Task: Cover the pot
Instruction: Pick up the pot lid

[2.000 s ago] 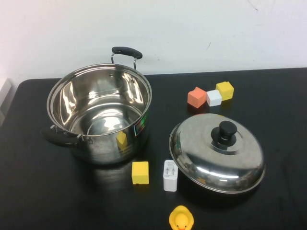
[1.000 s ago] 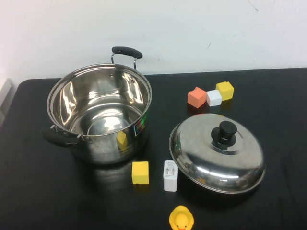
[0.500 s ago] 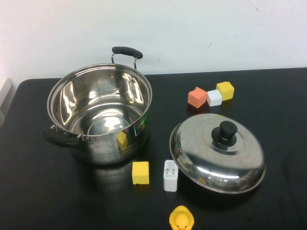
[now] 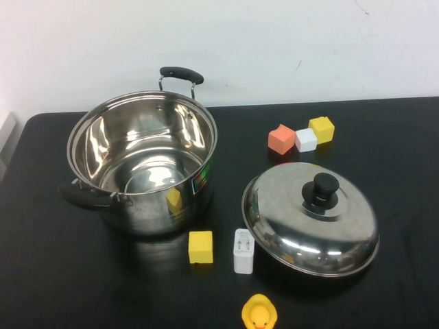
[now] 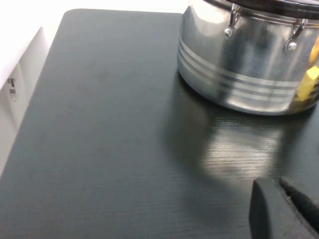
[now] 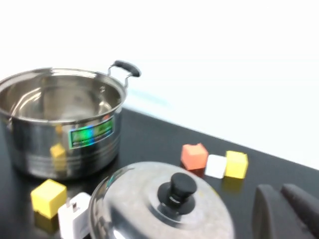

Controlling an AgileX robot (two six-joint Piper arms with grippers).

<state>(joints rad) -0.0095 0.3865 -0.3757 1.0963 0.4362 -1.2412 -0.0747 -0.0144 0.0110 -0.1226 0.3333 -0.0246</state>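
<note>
Our lid sits to the right of the pot, at about 4 o'clock.

Our right gripper (image 6: 289,214) is nearer the domed steel lid with the black knob (image 4: 310,218) than our left gripper (image 5: 284,209), low by the big shiny steel pot (image 4: 142,164); both are closed.

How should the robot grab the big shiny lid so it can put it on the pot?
Best by the black knob on top of the lid, coming straight down. The dome lies flat on the table, so its rim gives little to pinch, while the knob stands up. The right gripper, near the lid, looks the handier; the left gripper sits beside the pot.
</note>
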